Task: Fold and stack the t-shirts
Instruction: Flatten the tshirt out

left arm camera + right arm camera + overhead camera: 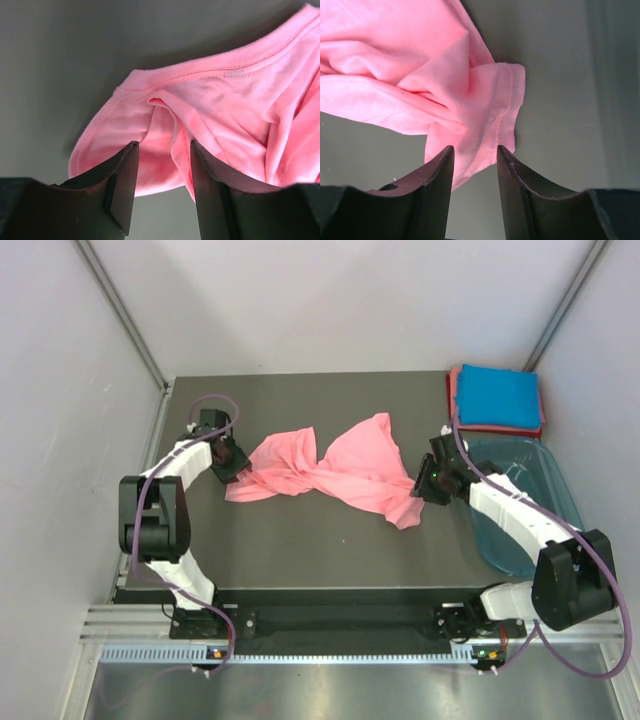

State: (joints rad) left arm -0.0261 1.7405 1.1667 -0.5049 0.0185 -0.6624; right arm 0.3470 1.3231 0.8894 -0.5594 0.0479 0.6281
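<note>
A salmon-pink t-shirt [330, 472] lies crumpled and twisted across the middle of the dark table [330, 560]. My left gripper [232, 462] is at its left end. In the left wrist view the left gripper [164, 145] is open, its tips over a rolled hem of the pink cloth [225, 110]. At the shirt's right end is my right gripper [428, 480]. Its wrist view shows the right gripper [475, 149] open too, with a stitched corner of the shirt [490, 100] just past its fingertips. A folded bright blue t-shirt [498, 398] rests on a folded reddish-pink one [455, 400] at the back right corner.
A translucent teal tub [505, 540] stands at the table's right edge, partly under my right arm, just in front of the folded stack. Pale walls close in the left, back and right sides. A metal rail runs along the near edge.
</note>
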